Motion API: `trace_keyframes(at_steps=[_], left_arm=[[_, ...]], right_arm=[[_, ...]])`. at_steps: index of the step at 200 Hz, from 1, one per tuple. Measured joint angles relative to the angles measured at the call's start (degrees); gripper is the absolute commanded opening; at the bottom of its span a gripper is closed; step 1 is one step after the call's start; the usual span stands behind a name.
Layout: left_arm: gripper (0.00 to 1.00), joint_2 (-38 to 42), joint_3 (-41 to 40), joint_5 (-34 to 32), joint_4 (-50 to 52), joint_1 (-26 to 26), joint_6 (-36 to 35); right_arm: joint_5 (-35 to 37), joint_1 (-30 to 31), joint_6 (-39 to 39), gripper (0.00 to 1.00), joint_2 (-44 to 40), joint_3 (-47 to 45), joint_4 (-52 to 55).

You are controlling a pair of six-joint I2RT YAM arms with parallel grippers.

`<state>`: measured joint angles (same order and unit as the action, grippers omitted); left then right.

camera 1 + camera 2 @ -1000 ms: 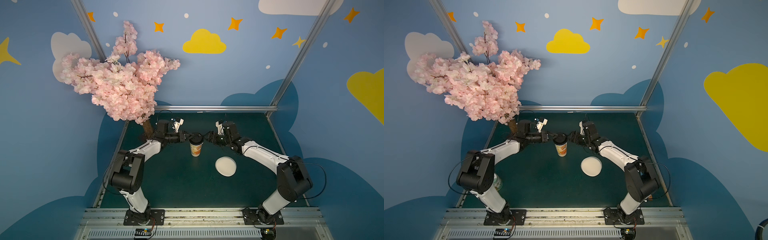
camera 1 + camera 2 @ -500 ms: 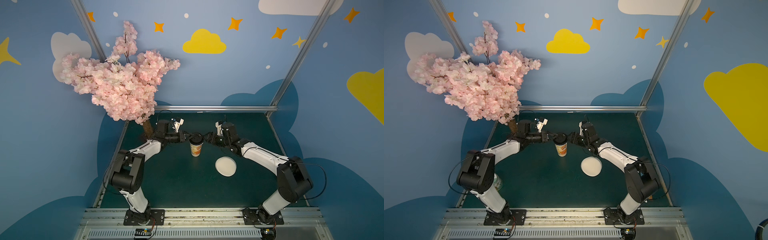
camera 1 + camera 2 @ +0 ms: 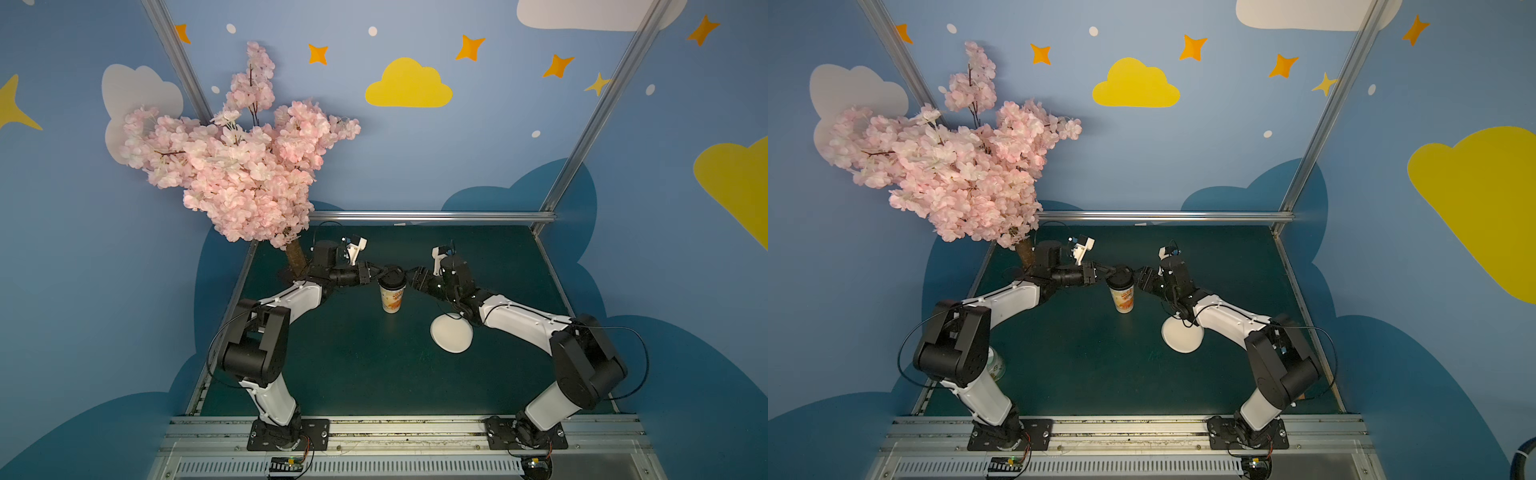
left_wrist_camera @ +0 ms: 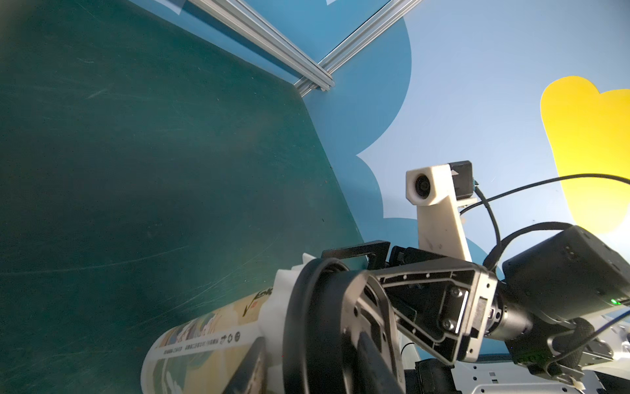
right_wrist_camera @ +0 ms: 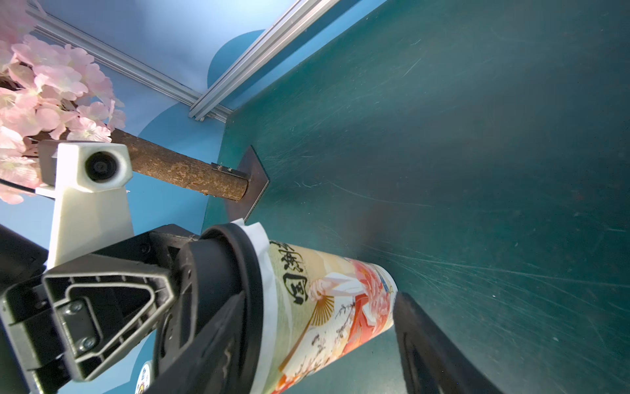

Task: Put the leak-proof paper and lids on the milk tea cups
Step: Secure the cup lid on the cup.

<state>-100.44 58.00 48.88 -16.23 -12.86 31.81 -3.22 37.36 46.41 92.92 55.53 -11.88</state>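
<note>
Left arm (image 3: 291,299) and right arm (image 3: 515,318) match: white shells, bulky black joints, looping black cables (image 4: 493,221), white wrist camera mounts (image 4: 439,218). Left gripper (image 3: 383,272) and right gripper (image 3: 409,277) are black open frames, screws (image 5: 89,343) showing.

We look along the green table (image 4: 136,153) at the milk tea cup (image 4: 204,341), the leak-proof paper (image 4: 283,283) frilling beneath its black lid (image 4: 306,324), which the left gripper (image 4: 306,375) clasps, opposite the right arm's wrist camera (image 4: 426,186).
</note>
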Motion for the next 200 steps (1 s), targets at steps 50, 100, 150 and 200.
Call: trace_keyframes(at_steps=[50,100,150,200], left_arm=[[0.4,-0.04,0.0,-0.02,-0.22,-0.07,0.0],[0.41,-0.07,0.0,-0.07,-0.26,-0.07,0.09],[0.43,-0.07,0.02,-0.07,-0.28,-0.09,0.11],[0.51,0.92,2.45,-1.92,6.01,-0.42,-0.17]], right_arm=[[14.75,5.55,-1.2,0.72,-1.6,1.84,5.49],[27.06,10.1,1.18,0.73,-0.04,3.17,8.0],[31.8,11.65,1.77,0.75,0.15,3.21,7.48],[29.83,10.67,-2.25,0.78,-0.68,7.39,14.73]])
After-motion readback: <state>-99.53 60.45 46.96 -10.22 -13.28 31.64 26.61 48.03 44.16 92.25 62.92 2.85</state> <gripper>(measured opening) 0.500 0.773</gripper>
